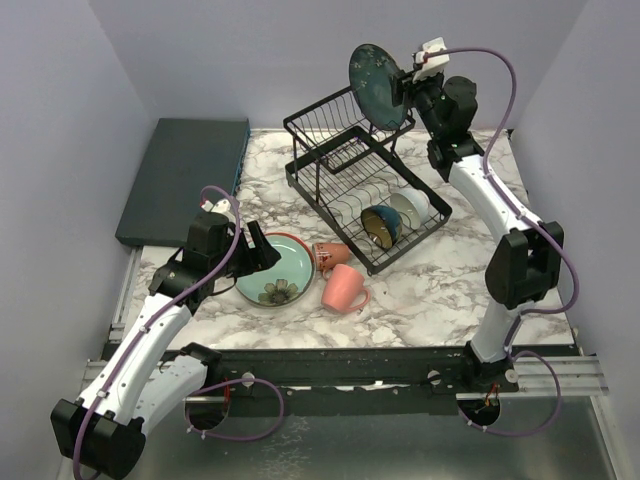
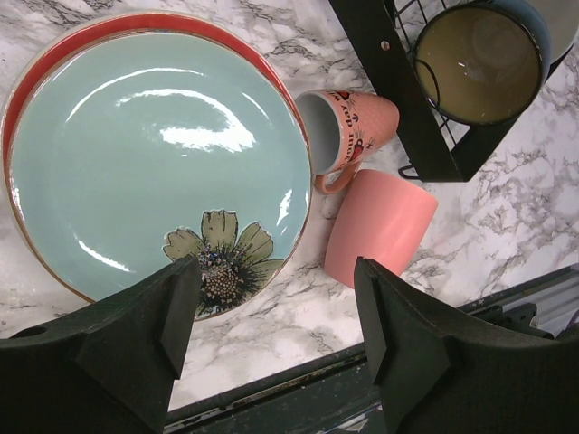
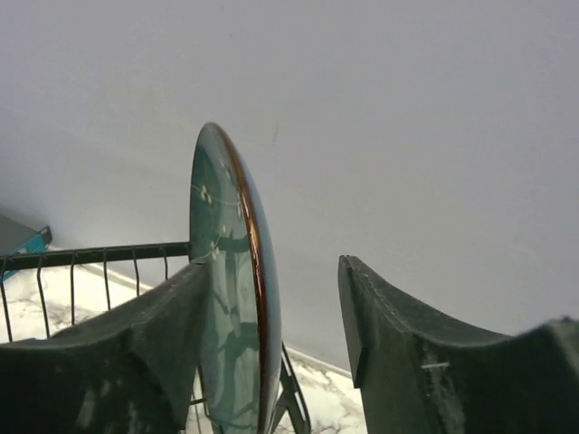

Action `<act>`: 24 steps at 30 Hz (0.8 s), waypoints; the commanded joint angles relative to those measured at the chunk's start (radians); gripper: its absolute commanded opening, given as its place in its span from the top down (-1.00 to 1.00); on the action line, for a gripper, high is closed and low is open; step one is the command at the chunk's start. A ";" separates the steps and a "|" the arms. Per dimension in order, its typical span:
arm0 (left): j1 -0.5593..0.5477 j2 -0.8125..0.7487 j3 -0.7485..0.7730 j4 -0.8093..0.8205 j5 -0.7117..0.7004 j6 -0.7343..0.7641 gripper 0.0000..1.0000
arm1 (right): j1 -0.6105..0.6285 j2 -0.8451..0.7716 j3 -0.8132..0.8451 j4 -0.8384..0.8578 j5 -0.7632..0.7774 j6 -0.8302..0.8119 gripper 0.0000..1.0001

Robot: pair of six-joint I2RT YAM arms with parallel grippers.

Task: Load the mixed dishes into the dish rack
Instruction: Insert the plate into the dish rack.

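Risk: round dark teal glazed plate (image 3: 226, 298) looks unclamped. It stands on edge against one finger of the right gripper (image 3: 276, 271), with a clear gap to the other; jaws wide. It could tip and drop onto the black wire dish rack (image 1: 365, 190) just below. Left gripper (image 2: 276, 271), also wide and empty, hovers over the red-rimmed teal flower plate (image 2: 154, 145).

Two slender arms, the left arm (image 1: 150, 332) and right arm (image 1: 482, 197), wear glossy white shells broken by chunky black joint housings (image 1: 522, 262). A purple cable (image 1: 512, 75) loops along each. The left end effector (image 2: 276, 289) and right end effector (image 3: 271, 271) carry matte black, wedge-shaped fingers (image 2: 136, 334); a white connector (image 1: 433, 48) caps the right wrist.
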 commanded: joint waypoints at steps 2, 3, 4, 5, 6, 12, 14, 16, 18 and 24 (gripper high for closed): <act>0.000 -0.013 -0.011 0.022 0.023 0.012 -0.50 | 0.010 -0.078 -0.003 0.017 0.009 0.012 -0.42; 0.000 -0.014 -0.010 0.022 0.024 0.012 -0.50 | 0.010 -0.089 -0.004 0.014 0.014 0.014 -0.47; 0.000 -0.013 -0.010 0.022 0.025 0.012 -0.51 | 0.010 -0.099 -0.007 0.014 0.018 0.018 -0.50; -0.001 -0.014 -0.010 0.022 0.024 0.012 -0.51 | 0.010 -0.112 -0.009 0.011 0.015 0.023 -0.52; 0.000 -0.015 -0.010 0.022 0.025 0.012 -0.51 | 0.009 -0.120 -0.006 -0.004 0.010 0.029 -0.54; -0.001 -0.026 -0.010 0.022 0.021 0.011 -0.58 | 0.010 -0.168 0.023 -0.164 0.020 0.074 -0.66; 0.000 -0.029 -0.012 0.022 0.019 0.011 -0.60 | 0.010 -0.199 -0.006 -0.183 0.027 0.091 -0.68; -0.001 -0.030 -0.012 0.022 0.018 0.011 -0.62 | 0.009 -0.231 -0.034 -0.212 0.022 0.111 -0.72; -0.001 -0.034 -0.012 0.022 0.017 0.010 -0.63 | 0.009 -0.260 -0.049 -0.263 0.019 0.133 -0.75; -0.003 -0.050 -0.015 0.022 0.015 0.008 -0.68 | 0.010 -0.336 -0.119 -0.426 -0.039 0.204 -0.94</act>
